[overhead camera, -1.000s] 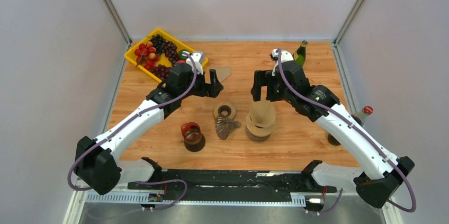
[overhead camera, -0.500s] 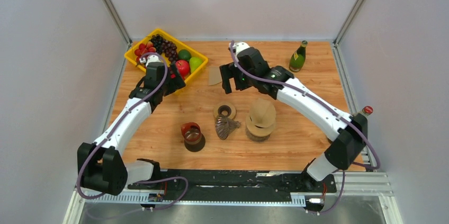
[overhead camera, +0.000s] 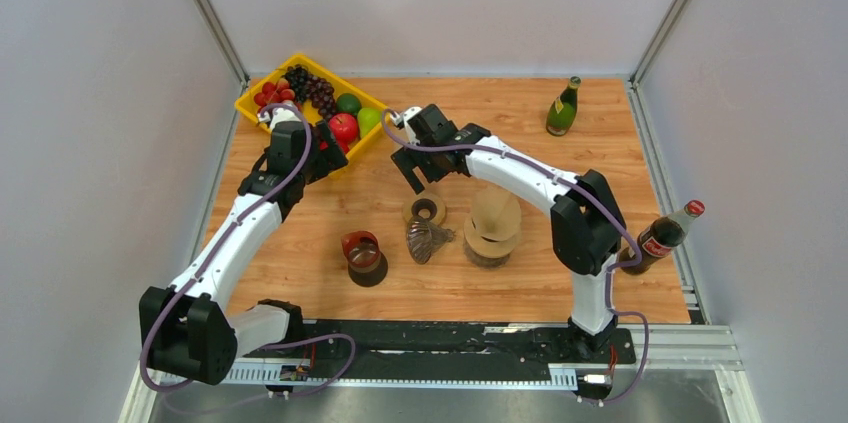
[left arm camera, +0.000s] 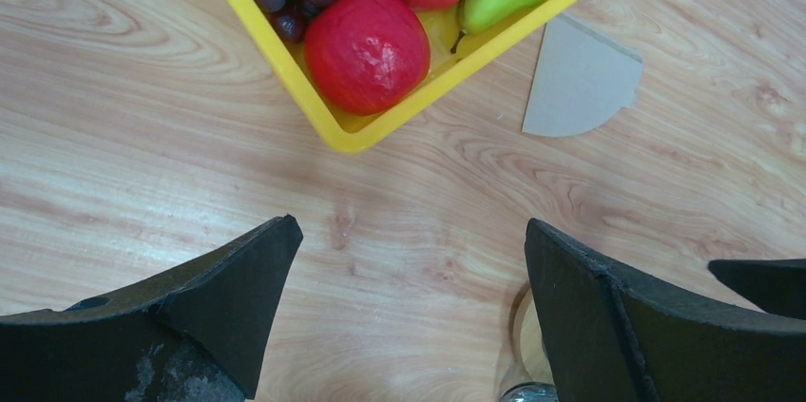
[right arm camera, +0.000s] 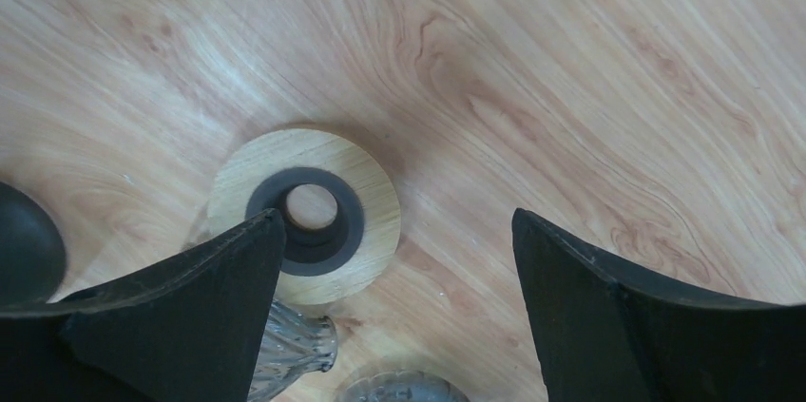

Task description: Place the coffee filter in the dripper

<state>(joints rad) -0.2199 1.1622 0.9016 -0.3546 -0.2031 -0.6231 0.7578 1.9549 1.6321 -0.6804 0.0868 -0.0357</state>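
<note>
The coffee filter [left arm camera: 580, 79], a flat brown paper wedge, lies on the table beside the yellow tray's corner. In the top view my right gripper covers it. The glass dripper [overhead camera: 428, 238] lies on its side next to a wooden ring [overhead camera: 425, 210], which also shows in the right wrist view [right arm camera: 304, 215] with the dripper's glass [right arm camera: 295, 350] just below it. My left gripper [overhead camera: 325, 151] is open and empty over bare wood near the tray, short of the filter [left arm camera: 409, 231]. My right gripper [overhead camera: 412, 168] is open and empty above the ring [right arm camera: 394, 221].
A yellow tray [overhead camera: 262, 115] of fruit stands at the back left. A stack of brown filters on a glass stand [overhead camera: 493, 226] and a dark red cup [overhead camera: 362, 255] sit mid-table. A green bottle [overhead camera: 563, 108] and a cola bottle [overhead camera: 660, 236] stand at the right.
My right gripper has swung left across the table, from near the green bottle to over the filter and ring. My left gripper pulled back left to the tray and has since moved only slightly.
</note>
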